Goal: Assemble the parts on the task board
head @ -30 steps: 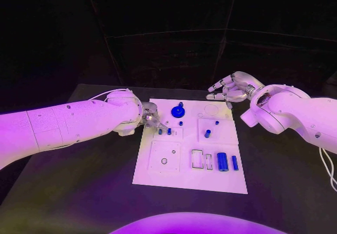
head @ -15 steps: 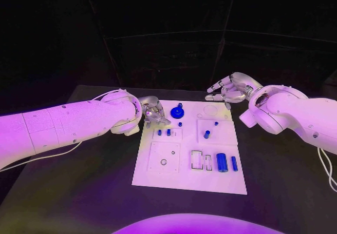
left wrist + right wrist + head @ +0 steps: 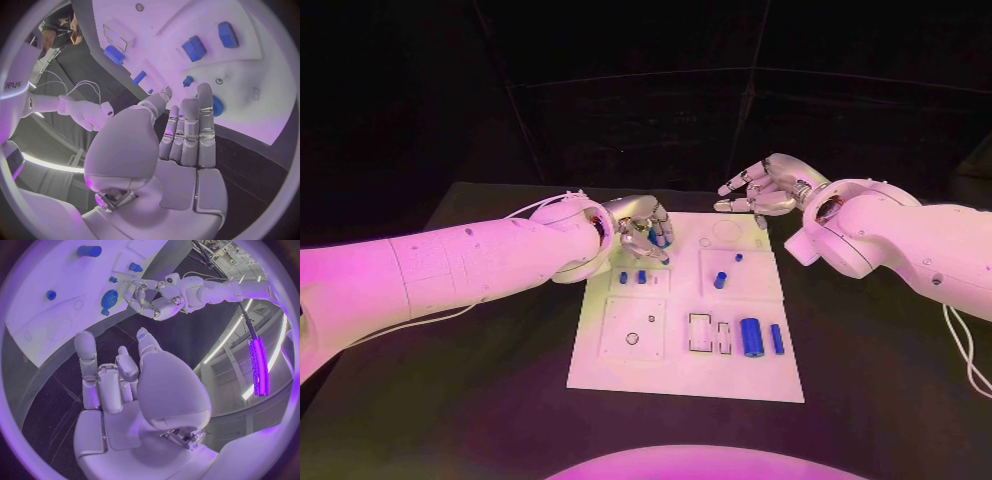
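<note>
White task board (image 3: 635, 372) at table centre, carrying blue parts: large cylinder (image 3: 751, 336) and slim bar (image 3: 776, 338) toward 4 o'clock, small pegs (image 3: 632, 277) near the middle, round blue gear (image 3: 110, 298) at 12 o'clock. Left hand (image 3: 640, 229) over the gear at 11 o'clock, fingers curled, grip impossible to tell. Right hand (image 3: 759, 187) past the 1 o'clock corner, fingers apart, holding nothing. No legible writing on the board.

Black table (image 3: 473, 400), white task board (image 3: 661, 375) seemingly flat on it.
</note>
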Robot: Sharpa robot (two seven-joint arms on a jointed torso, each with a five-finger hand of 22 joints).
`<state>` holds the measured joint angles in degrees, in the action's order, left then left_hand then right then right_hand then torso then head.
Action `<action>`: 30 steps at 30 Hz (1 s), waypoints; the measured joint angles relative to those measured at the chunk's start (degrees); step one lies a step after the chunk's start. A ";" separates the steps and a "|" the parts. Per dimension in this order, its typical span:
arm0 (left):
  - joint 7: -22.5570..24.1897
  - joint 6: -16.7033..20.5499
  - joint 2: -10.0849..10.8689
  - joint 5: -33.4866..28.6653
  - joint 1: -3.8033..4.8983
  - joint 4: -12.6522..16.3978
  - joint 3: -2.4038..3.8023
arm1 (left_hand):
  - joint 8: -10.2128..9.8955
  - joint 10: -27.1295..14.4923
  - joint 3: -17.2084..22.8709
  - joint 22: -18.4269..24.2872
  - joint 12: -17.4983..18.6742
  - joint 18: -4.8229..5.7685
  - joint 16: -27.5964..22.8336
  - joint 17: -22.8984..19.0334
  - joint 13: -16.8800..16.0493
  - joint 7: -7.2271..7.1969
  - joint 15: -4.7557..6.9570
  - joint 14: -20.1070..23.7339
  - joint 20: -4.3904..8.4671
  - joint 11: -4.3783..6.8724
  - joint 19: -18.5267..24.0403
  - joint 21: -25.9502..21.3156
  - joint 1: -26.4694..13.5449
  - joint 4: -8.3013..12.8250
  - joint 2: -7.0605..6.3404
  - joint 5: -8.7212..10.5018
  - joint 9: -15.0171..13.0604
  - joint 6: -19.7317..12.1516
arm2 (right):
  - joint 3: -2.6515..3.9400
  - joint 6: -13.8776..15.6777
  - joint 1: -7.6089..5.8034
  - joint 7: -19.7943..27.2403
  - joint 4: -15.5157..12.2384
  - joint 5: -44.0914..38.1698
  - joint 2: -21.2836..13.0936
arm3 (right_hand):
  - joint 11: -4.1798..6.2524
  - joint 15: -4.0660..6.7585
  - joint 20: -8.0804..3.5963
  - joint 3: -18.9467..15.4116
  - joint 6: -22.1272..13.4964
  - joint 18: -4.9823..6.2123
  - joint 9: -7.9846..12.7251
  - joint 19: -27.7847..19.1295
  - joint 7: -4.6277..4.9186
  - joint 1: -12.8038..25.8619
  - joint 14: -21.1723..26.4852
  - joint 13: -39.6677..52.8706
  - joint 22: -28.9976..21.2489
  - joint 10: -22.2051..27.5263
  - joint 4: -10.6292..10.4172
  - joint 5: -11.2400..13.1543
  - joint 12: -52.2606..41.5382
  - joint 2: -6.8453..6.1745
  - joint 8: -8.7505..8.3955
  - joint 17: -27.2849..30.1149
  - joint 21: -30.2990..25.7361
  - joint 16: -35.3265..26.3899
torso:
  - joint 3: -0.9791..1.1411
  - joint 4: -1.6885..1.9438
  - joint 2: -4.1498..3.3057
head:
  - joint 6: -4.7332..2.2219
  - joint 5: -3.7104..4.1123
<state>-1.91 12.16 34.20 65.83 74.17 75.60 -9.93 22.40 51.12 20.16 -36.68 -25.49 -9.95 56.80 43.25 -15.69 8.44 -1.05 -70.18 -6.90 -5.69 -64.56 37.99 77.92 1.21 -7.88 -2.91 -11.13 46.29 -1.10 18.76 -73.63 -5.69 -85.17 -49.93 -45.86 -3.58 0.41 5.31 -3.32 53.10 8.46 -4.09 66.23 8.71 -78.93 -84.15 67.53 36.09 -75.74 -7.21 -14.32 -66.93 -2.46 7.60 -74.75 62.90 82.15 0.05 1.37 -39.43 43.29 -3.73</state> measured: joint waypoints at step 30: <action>1.45 -3.98 -5.90 15.71 -1.33 -7.43 -0.59 | -6.17 4.31 1.04 -18.47 4.00 1.55 19.92 20.57 9.27 -0.55 1.03 -13.57 1.15 0.75 -13.37 19.49 0.72 0.27 1.72 0.03 6.05 8.64 | 0.00 -0.19 0.00 0.05 -0.03 -0.02 0.31 | 0.00 0.00 0.00 0.00 0.00 0.00 0.00 0.00 0.00 0.00 0.00 0.01 0.01 0.00 0.00 0.00 0.00 0.00 0.00 0.00 0.00 0.00 | 0.02 0.10 0.01 | 0.17 0.84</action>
<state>-0.46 8.18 28.30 81.53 72.84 68.17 -10.52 16.23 55.44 21.19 -55.15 -21.49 -8.40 76.72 63.82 -6.42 7.89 -0.02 -83.76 -5.75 -4.94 -77.94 57.48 78.64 1.48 -6.16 -2.89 -5.07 54.94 -1.10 18.57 -73.63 -5.64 -85.20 -49.94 -45.55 -3.58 0.42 5.31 -3.32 53.10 8.46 -4.09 66.23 8.71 -78.93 -84.15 67.54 36.11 -75.74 -7.21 -14.32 -66.93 -2.46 7.60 -74.75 62.90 82.15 0.07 1.47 -39.42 43.46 -2.89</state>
